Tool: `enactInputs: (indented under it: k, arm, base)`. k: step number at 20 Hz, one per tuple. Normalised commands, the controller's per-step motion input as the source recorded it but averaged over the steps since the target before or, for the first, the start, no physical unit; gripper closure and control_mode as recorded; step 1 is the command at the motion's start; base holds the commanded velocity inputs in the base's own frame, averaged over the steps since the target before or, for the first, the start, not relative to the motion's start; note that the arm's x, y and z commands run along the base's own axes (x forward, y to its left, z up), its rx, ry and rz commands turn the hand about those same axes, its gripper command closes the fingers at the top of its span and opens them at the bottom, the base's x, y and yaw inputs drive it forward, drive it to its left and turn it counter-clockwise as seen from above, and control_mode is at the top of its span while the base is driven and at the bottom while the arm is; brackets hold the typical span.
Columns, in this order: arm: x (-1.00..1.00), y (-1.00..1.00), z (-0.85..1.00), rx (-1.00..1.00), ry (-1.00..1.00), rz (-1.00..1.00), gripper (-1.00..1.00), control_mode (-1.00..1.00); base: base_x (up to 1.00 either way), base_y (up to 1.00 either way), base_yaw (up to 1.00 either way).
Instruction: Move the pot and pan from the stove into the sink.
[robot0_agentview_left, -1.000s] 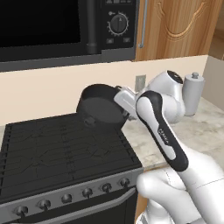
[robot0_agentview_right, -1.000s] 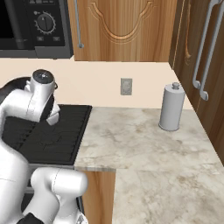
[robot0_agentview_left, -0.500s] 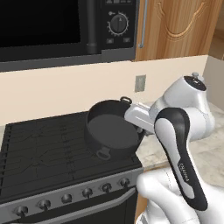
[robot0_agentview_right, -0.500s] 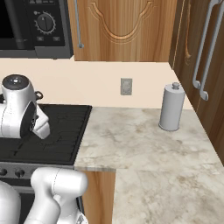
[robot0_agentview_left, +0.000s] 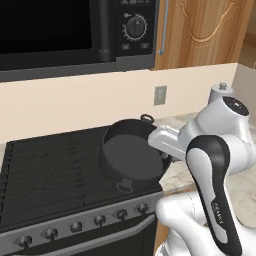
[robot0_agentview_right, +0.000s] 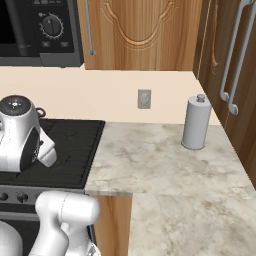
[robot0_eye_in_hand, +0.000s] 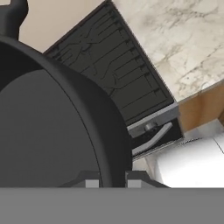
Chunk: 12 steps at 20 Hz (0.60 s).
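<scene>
The deep black pot hangs tilted over the right front part of the stove, its open mouth facing the left base camera. Two small loop handles show, one at the back and one at the front. My gripper is shut on the pot's right rim. In the hand view the pot covers the left half, its rim pinched in my gripper, and beyond it lie the stove grates. A loop handle of the pot peeks from behind my arm. The pan and the sink are out of view.
A black microwave hangs above the stove. To its right runs a marble counter with a grey canister against the wall, a wall outlet and wooden cabinets above. The counter turns toward the near right corner.
The pot, held in my gripper, has swung from the stove's back middle toward its right front and come lower. My arm has folded to the right with it.
</scene>
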Motion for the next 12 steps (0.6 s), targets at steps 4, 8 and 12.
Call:
enactInputs:
  k: [4, 8, 12]
  arm:
    - [0.00, 0.00, 0.00, 0.00, 0.00, 0.00, 1.00, 1.00]
    - [0.00, 0.00, 0.00, 0.00, 0.00, 0.00, 1.00, 1.00]
    - [0.00, 0.00, 0.00, 0.00, 0.00, 0.00, 1.00, 1.00]
  base:
    - [-0.59, -0.31, 0.05]
    - [-0.81, -0.41, 0.08]
    - [-0.83, -0.39, 0.09]
